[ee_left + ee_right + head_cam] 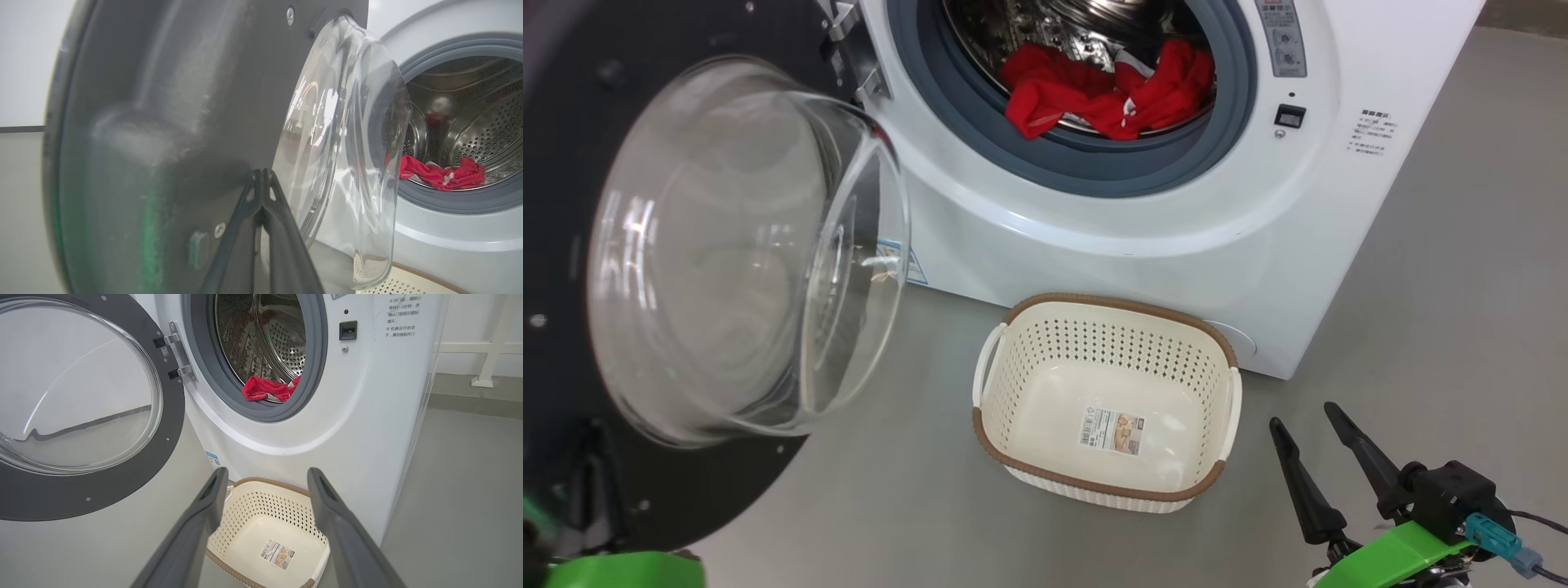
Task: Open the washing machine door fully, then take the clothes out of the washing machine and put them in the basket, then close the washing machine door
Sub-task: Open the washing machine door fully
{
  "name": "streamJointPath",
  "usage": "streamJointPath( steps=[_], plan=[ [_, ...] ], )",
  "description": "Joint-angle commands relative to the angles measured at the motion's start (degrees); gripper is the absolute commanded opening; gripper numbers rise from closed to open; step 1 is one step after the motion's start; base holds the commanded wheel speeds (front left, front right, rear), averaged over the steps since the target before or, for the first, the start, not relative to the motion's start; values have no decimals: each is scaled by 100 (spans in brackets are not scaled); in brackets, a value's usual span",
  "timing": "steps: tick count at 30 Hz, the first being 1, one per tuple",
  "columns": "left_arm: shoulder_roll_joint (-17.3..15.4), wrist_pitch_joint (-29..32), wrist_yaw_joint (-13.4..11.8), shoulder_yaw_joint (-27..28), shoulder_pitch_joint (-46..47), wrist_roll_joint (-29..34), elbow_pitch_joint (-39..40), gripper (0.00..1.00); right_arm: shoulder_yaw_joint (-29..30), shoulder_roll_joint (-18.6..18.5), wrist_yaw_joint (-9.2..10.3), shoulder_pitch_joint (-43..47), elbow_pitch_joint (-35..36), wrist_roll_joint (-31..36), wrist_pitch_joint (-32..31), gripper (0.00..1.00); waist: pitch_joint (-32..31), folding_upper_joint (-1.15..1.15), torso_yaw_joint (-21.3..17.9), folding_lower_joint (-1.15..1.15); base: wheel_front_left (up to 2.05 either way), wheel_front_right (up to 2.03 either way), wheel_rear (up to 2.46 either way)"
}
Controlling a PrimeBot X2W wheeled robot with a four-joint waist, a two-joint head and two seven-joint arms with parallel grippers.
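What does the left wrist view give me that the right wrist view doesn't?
Left wrist view: the shut left gripper close against the inner face of the round black-rimmed glass door. Right wrist view: the open right gripper pointing toward the cream perforated plastic basket, empty except a label sticker, plus the door's metal hinges. Shared: the open door, red fabric clothes in the perforated steel drum, a corner of the basket.

Clothes (1107,90) inside the washing machine (1143,237), basket (1119,304) on the floor (1421,327) before it, door (556,245) at left
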State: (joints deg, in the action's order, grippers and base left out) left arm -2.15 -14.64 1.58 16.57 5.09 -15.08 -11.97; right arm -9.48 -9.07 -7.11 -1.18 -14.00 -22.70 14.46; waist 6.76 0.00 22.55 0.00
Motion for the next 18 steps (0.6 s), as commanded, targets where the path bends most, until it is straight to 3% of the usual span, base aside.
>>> streamJointPath(
  steps=[1, 18],
  plan=[
    [-272, -36, 19, 471, 276, 101, 29, 0, -108, -83, -37, -142, 127, 27, 53, 100, 25, 0, -38, 0, 0, 0, 0],
    [-955, -36, 331, 1696, 1483, 579, -1254, 0, -90, -200, -37, -308, 176, 79, 53, 100, 382, 0, -146, 0, 0, 0, 0]
  ],
)
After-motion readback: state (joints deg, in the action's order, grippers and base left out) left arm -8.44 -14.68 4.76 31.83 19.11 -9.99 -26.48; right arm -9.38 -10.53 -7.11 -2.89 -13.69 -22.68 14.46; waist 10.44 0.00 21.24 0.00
